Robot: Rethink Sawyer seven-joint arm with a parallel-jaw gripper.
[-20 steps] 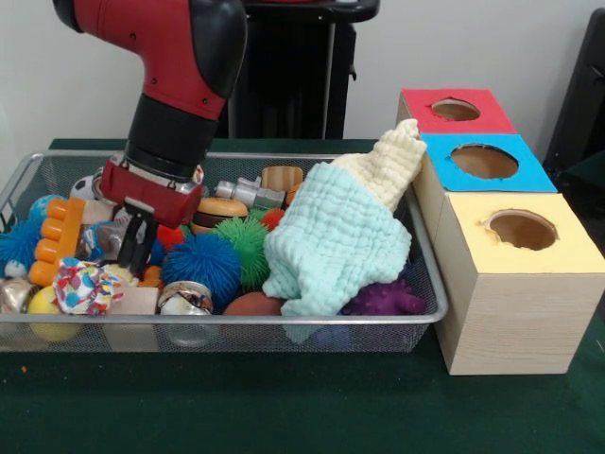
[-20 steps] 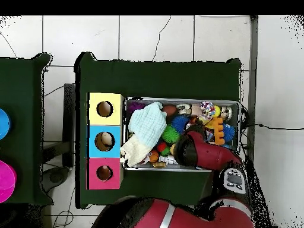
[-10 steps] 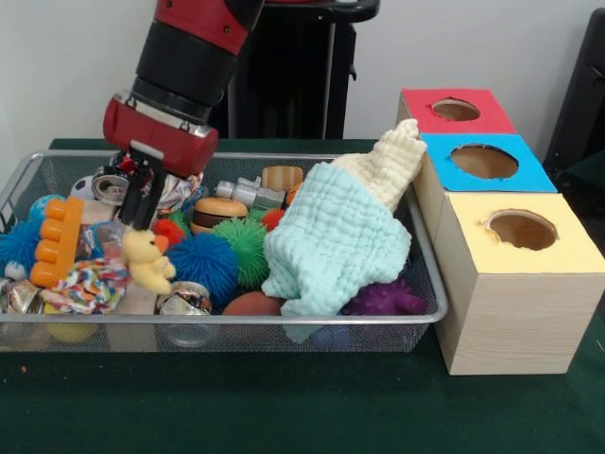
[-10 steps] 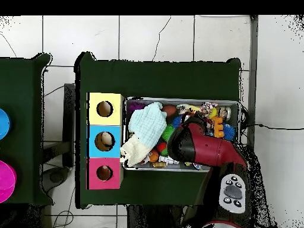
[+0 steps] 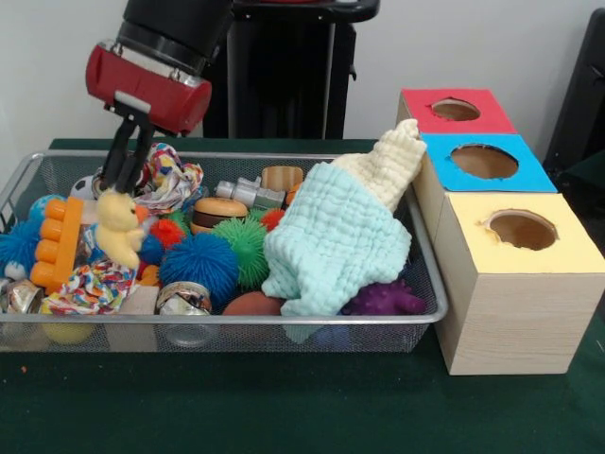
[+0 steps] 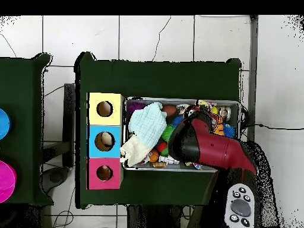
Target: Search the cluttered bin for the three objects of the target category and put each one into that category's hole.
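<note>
A yellow plush duck (image 5: 119, 230) hangs in the air over the left part of the wire bin (image 5: 416, 248), pinched at its top between the narrow fingers of the pincer (image 5: 124, 182), which are pressed together on it. The duck dangles clear of the clutter, just above a crumpled multicoloured wrapper and beside an orange pegged block (image 5: 59, 240) that leans near the bin's left end. Behind the pincer a second crumpled wrapper lies against the far wall of the bin. To the right of the duck sit a blue spiky ball (image 5: 199, 261) and a green spiky ball (image 5: 246, 242), with a small toy burger (image 5: 220, 210) behind them. A pale green cloth (image 5: 333, 243) is heaped over the right part of the bin, its cream end draped up over the rim toward the boxes, and a purple spiky toy (image 5: 388, 300) peeks out under it at the front corner. Just beside the bin's right end, on the green desk (image 5: 284, 402), stands a row of three wooden boxes with round holes in their tops: yellow (image 5: 544, 255) nearest, blue (image 5: 482, 161) in the middle, red (image 5: 456, 109) farthest. In the overhead view the red arm (image 6: 208, 148) covers the duck and the pincer.
</note>
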